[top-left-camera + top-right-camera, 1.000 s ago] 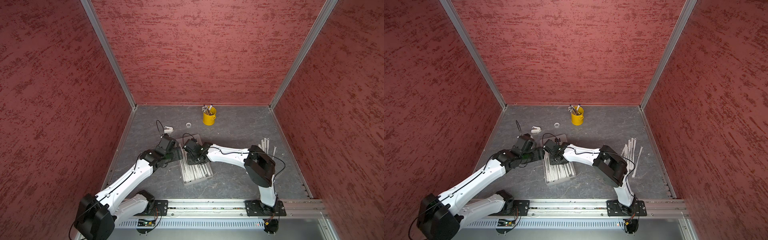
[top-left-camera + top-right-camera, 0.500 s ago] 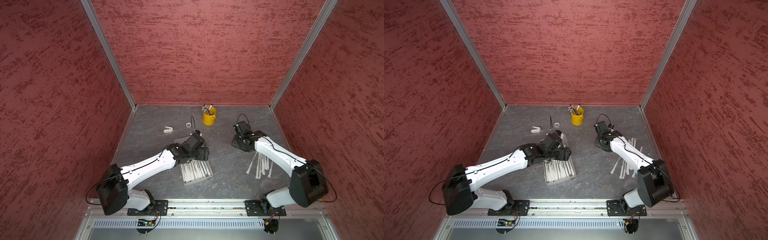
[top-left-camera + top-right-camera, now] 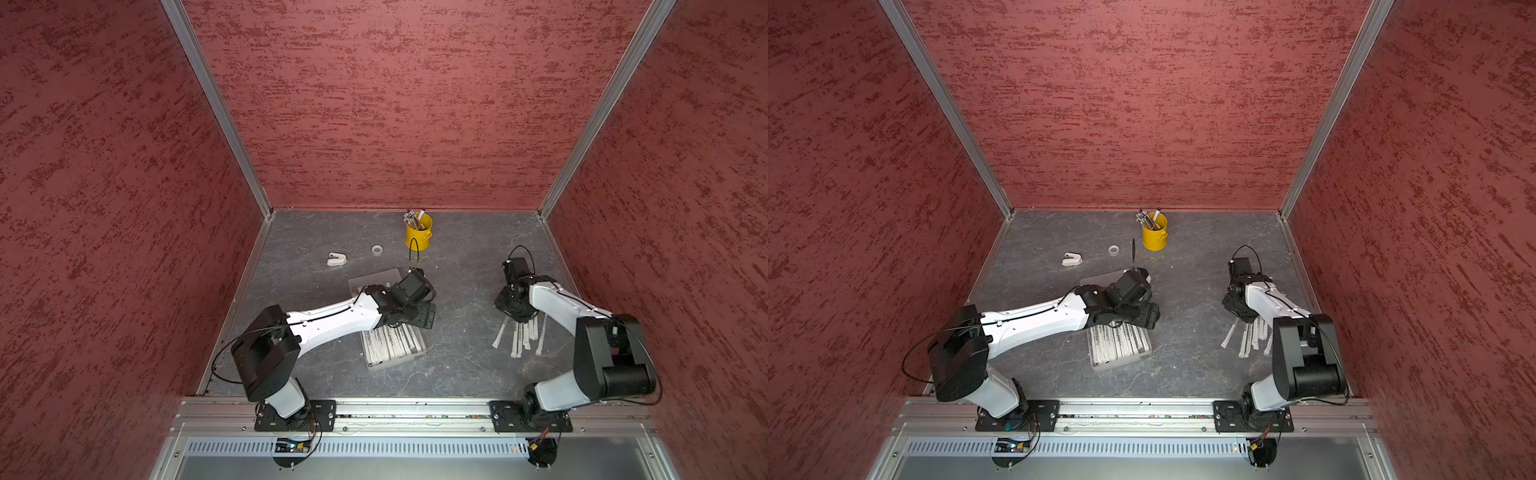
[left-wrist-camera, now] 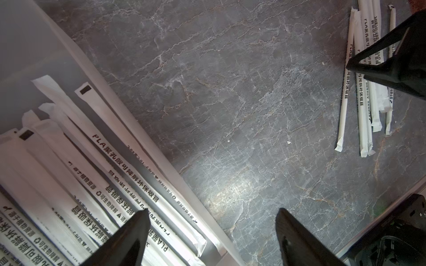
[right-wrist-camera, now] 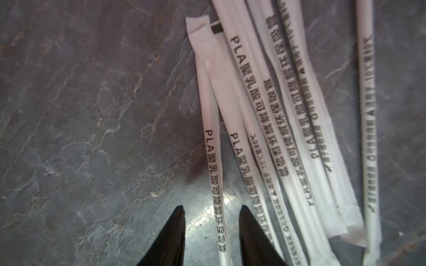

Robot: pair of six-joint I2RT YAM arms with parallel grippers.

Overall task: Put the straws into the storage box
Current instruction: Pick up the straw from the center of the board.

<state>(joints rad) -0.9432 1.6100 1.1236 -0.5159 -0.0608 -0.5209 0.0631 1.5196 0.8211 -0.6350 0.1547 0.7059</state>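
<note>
The storage box (image 3: 376,365) lies mid-table with several white printed straws (image 3: 392,343) lying lengthwise in it, also shown in a top view (image 3: 1119,345). My left gripper (image 4: 212,221) hangs open over the box's right wall (image 4: 216,232), one finger above the boxed straws (image 4: 92,184) and one above bare table; it holds nothing. It shows in both top views (image 3: 428,316) (image 3: 1148,316). Several loose straws (image 3: 519,336) (image 3: 1250,338) lie fanned out on the right. My right gripper (image 5: 212,216) is low over them, partly open, with one straw (image 5: 217,184) running between its fingers, not clamped.
A yellow cup of pens (image 3: 419,237) stands at the back. A small tape ring (image 3: 377,249) and a white clip-like object (image 3: 336,259) lie at the back left. Grey table (image 4: 253,115) separates the box from the loose straws (image 4: 364,115). Red walls enclose three sides.
My right arm has swung from the box's far end to the loose straws on the right. The left gripper has crossed from the box's left side to its right edge.
</note>
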